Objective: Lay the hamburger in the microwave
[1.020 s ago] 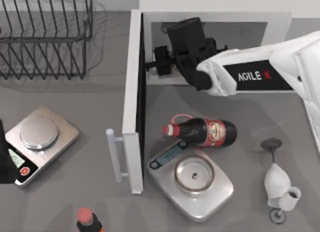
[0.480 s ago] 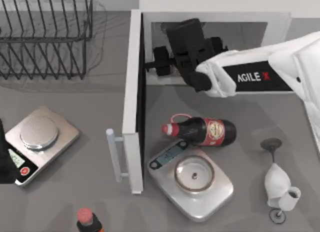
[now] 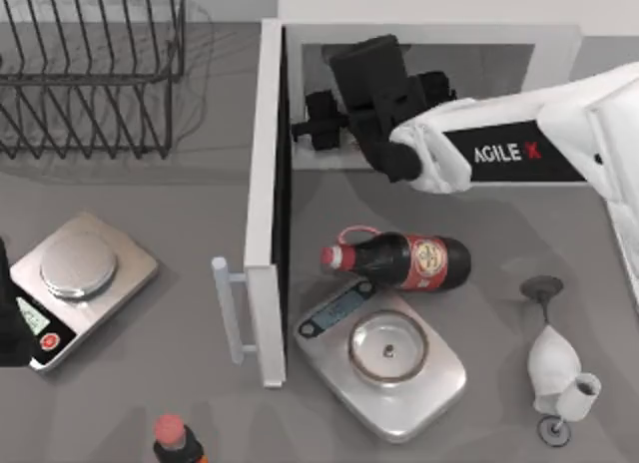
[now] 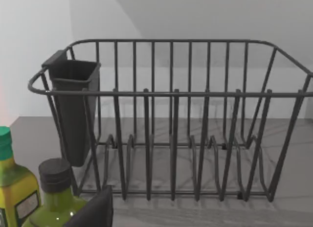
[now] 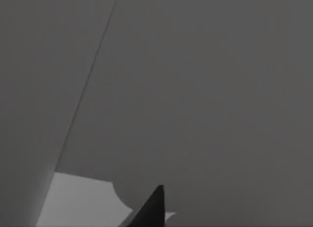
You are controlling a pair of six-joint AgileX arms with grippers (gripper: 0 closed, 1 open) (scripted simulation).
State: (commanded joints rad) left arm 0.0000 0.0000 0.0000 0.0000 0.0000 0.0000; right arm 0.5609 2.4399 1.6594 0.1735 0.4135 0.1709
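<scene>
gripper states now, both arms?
Left gripper: parked at the table's left edge, state cannot be told.
Right gripper: inside the microwave, state cannot be told.

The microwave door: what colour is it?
White; the microwave door stands open, clearest in the top view.

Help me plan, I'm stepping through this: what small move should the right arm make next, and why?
Probably ease the right gripper toward the cavity's middle: it sits inside the microwave, close beside the hinge side of the open door. The left arm idles at the table's left edge.
</scene>
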